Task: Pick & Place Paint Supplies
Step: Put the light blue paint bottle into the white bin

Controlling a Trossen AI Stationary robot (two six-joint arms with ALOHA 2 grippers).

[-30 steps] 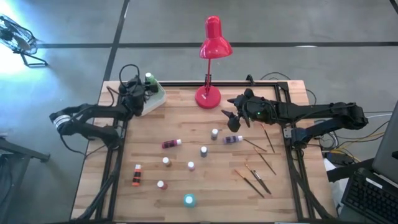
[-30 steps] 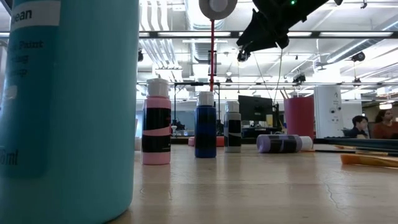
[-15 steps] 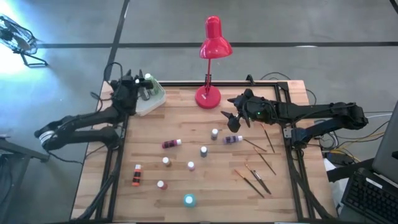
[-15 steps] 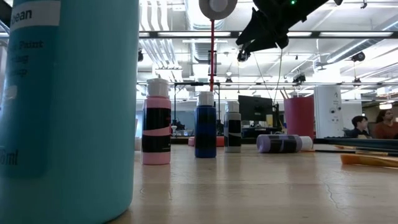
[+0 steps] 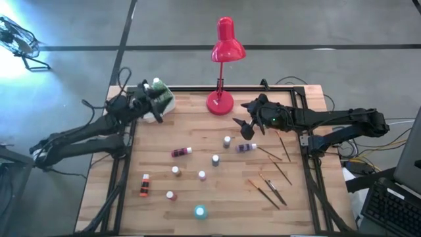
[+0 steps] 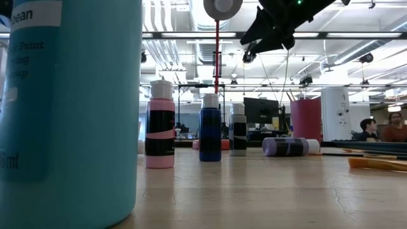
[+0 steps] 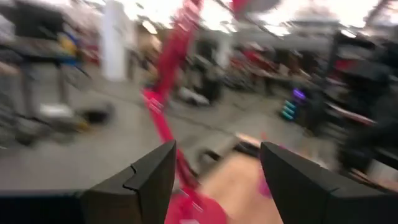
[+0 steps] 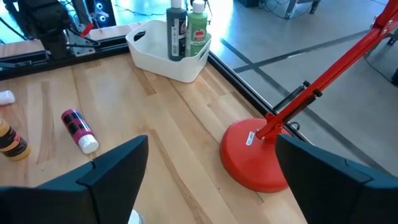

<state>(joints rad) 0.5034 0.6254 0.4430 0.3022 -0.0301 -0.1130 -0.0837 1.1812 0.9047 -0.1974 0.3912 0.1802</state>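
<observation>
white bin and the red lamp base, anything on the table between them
Nothing: in the right wrist view only bare wood runs from the white bin to the lamp base. The high view agrees.

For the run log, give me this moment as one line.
left gripper: open, empty, by white bin | right gripper: open, empty, above table near lamp base | purple bottle: lying on table

Red lamp [image 5: 225, 41], white bin [image 8: 166, 56], green bottle [image 8: 198, 30], light-wood table [image 5: 197, 204]
</observation>
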